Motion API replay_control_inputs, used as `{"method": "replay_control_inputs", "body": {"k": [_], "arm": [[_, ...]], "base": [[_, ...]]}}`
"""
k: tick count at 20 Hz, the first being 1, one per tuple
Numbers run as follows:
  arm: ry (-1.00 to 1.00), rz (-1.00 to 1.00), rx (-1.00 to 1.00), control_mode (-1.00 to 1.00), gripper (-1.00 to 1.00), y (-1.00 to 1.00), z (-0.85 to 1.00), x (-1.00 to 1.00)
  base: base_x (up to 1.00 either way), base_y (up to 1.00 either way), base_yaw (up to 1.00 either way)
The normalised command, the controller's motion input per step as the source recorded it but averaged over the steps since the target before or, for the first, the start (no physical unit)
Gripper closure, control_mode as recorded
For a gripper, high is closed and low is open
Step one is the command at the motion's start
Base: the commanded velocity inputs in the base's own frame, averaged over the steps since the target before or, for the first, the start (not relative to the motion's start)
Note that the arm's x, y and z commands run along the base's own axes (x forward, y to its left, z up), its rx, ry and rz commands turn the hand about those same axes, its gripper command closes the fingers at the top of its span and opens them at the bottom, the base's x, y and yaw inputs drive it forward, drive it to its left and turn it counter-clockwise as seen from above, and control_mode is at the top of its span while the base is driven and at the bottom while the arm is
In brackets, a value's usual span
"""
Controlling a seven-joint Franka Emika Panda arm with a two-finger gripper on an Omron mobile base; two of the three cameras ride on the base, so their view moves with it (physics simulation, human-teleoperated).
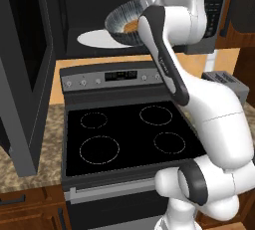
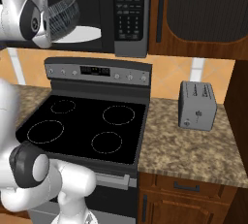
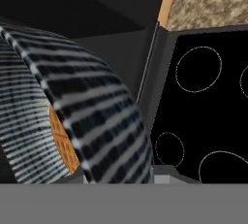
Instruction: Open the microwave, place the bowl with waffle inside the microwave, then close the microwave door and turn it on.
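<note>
Left base view has the bowl (image 1: 121,19) with the waffle (image 1: 131,25) raised over the microwave (image 1: 219,5) turntable (image 1: 94,39), door (image 1: 22,69) swung open, and the bowl is held in the gripper.

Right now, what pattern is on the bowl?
Blue-grey and white radial streaks on the bowl, clearest in the hand view.

Black stove (image 2: 82,126) with 4 burners; grey toaster (image 2: 196,105) on granite counter (image 2: 184,148).

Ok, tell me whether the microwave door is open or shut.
Open: the microwave door is swung out leftward, exposing the white turntable inside the cavity.
</note>
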Motion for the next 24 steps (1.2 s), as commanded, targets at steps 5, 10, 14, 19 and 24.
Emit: {"method": "replay_control_inputs", "body": {"k": [5, 10, 14, 19, 24], "arm": [[-0.07, 0.0, 0.06, -1.0, 1.0, 0.0, 0.0, 0.5], [0.08, 0.0, 0.01, -1.0, 1.0, 0.0, 0.0, 0.42], [0.05, 0.03, 0.0, -1.0, 1.0, 0.03, -0.02, 0.05], [0.0, 0.06, 0.0, -1.0, 1.0, 0.08, 0.0, 0.06], [0.0, 0.03, 0.0, -1.0, 1.0, 0.03, -0.12, 0.17]], "base": [[0.0, 0.0, 0.0], [0.0, 0.0, 0.0], [0.0, 0.0, 0.0], [0.0, 0.0, 0.0], [0.0, 0.0, 0.0]]}}
